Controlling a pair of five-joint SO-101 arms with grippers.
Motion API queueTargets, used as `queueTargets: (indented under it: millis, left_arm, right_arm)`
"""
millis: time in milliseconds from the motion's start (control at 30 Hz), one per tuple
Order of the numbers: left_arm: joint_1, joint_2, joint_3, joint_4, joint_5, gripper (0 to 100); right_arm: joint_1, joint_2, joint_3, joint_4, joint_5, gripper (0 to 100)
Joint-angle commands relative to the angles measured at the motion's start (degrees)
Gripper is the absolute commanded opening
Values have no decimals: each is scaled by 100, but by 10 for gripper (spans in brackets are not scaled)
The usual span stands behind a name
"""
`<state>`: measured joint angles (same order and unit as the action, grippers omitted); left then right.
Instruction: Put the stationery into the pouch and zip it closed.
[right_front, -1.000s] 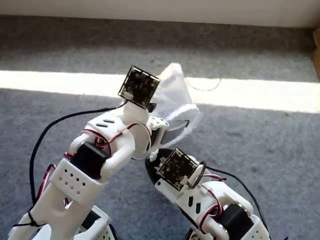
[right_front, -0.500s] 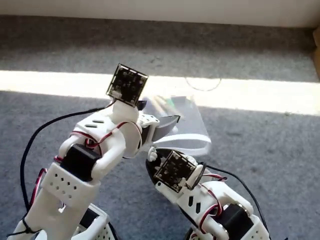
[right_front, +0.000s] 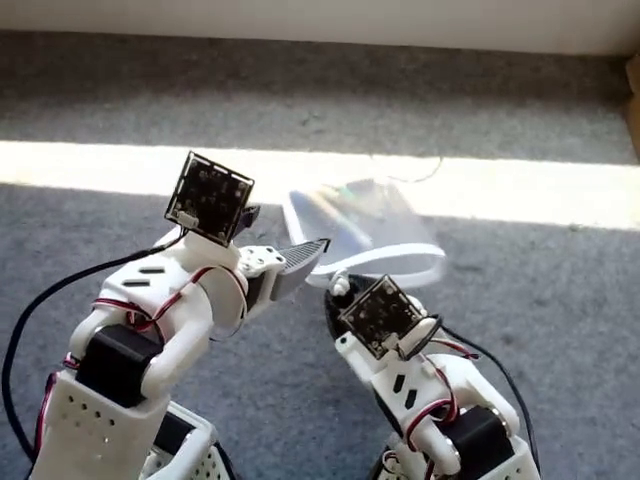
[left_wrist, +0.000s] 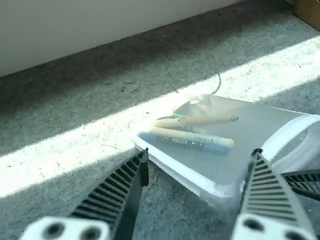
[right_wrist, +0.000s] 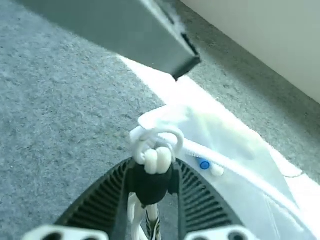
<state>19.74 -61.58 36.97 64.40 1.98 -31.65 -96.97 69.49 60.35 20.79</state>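
Pouch (right_front: 365, 225) down from mid-air, now flat on carpet (right_front: 520, 300), pens (left_wrist: 192, 140) inside. Left gripper (left_wrist: 200, 154) released, pulled back beside its edge. Right gripper (right_wrist: 152, 172) clenched on zip pull (right_wrist: 155, 147); leaves only zipping, apparently.

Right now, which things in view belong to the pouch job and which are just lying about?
Part of the job: pouch; pens inside it; white pull cord, gripped by the right end effector; left end effector, open, close to the pouch.

Lying about: thin wire on the carpet; brown box at the edge.
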Motion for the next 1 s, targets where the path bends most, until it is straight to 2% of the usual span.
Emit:
queueTargets:
  millis: [0,100,233,433,600,733,867,967]
  left_arm:
    - [-66,-92,66,9,-290,298]
    - [-22,-92,154,18,-475,298]
    - [-22,-101,189,149,-651,298]
    - [-4,-101,224,229,-721,298]
    - [470,-101,207,440,-747,302]
    - [664,-101,224,527,-1125,300]
    - [664,-233,242,545,-1143,298]
    - [690,-813,462,510,-1187,298]
  right_arm:
    - [242,-22,-303,-57,-35,6]
    - [488,-22,-523,-48,-378,6]
    - [716,-22,-567,-57,-431,6]
    - [725,-22,-585,-57,-440,6]
    - [725,-22,-585,-57,-431,6]
    - [725,-22,-593,-40,-422,6]
    - [699,-259,-927,435,-413,6]
    - [699,-664,-1156,629,-413,6]
